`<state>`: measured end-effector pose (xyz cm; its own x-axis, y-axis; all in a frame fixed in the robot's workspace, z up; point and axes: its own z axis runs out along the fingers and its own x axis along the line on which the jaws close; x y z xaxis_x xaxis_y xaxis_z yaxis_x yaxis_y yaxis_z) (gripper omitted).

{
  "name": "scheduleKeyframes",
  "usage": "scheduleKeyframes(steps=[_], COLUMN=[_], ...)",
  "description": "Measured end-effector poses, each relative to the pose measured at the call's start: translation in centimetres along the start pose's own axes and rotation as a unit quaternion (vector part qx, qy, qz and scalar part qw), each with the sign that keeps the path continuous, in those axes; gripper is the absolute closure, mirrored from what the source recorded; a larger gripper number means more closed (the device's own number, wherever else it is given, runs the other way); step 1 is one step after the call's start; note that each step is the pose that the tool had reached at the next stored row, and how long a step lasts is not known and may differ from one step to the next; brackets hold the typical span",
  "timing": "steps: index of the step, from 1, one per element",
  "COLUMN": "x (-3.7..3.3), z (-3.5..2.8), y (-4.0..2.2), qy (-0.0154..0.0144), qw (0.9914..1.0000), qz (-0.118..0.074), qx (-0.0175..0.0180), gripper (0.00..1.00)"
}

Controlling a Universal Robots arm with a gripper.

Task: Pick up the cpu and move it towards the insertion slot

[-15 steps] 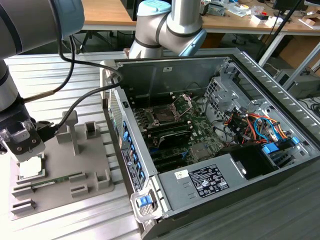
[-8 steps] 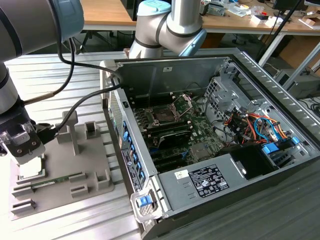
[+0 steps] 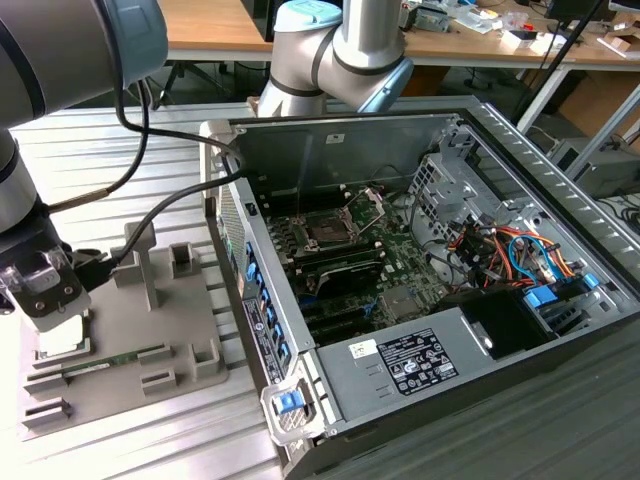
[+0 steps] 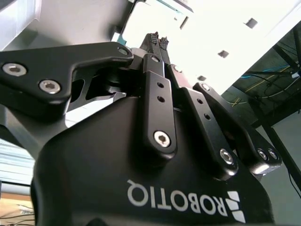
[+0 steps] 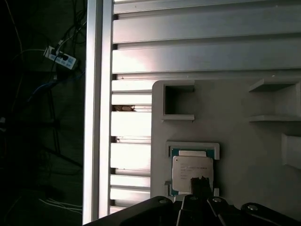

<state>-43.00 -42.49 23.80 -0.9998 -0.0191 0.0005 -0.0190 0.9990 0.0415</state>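
The cpu (image 5: 192, 172), a flat square chip with a silvery lid, lies in a framed nest on the grey fixture plate (image 5: 235, 103). In the exterior view the cpu (image 3: 64, 340) sits at the far left of that plate, directly under my gripper (image 3: 48, 318). In the first wrist view my gripper (image 5: 200, 181) hangs over the chip's near edge. My fingertips (image 4: 154, 39) are pressed together with nothing between them. The insertion slot (image 3: 326, 229), a dark square socket with its metal bracket raised, sits inside the open computer case, near the exterior view's middle.
A long green memory stick (image 3: 108, 359) lies on the fixture plate beside the chip. Upright grey posts (image 3: 180, 258) stand on the plate. The case wall (image 3: 262, 300) rises between the plate and the mainboard. Cables (image 3: 505, 250) fill the case's far side.
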Motion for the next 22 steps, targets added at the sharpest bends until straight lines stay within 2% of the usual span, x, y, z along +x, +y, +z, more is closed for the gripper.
scheduleKeyframes(steps=[22], x=[0.14], z=[1.04], y=[-0.51], qy=[-0.0001], qw=[1.0], qz=[0.0], qx=[0.0001], gripper=[0.89])
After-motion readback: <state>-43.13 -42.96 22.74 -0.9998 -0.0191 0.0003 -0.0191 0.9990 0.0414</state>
